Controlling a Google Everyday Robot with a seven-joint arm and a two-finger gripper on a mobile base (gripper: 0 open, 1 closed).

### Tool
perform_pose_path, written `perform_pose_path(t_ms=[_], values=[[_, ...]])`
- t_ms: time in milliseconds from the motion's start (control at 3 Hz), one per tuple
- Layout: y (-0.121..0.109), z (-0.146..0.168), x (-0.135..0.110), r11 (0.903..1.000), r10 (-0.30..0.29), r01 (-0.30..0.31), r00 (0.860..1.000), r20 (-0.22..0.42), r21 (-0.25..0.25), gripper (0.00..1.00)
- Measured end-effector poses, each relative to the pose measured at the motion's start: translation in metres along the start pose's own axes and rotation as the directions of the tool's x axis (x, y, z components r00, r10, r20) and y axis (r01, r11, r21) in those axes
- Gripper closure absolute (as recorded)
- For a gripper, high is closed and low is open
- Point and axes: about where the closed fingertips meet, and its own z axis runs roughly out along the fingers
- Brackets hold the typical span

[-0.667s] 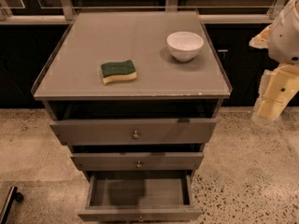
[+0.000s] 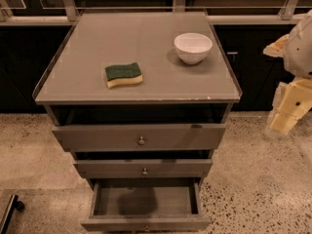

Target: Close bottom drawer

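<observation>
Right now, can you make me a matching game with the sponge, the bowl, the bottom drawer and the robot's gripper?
Things:
1. sponge
2. bowl
3. bottom drawer
4. gripper

Descriptions:
A. pulled open
B. off to the right of the cabinet, above the floor
C. green and yellow
D. white

Pairs: 1-C, 2-D, 3-A, 4-B

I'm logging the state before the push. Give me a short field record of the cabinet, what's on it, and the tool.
bottom drawer: pulled well out, inside showing
cabinet top: sponge left of centre, white bowl back right, apart
tool: right of the cabinet, above the floor, touching nothing
task: drawer not yet closed
</observation>
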Motion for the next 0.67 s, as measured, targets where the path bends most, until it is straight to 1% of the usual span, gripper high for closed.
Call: perform_pose_path(t_ms=[333,667], values=[[0.027,0.037,0.021,0.9999,0.010,-0.009,0.996,0.087,-0.015,0.00],[0.070,0.104,0.049,0.9956,0.080,-0.066,0.972,0.223,-0.067,0.00]])
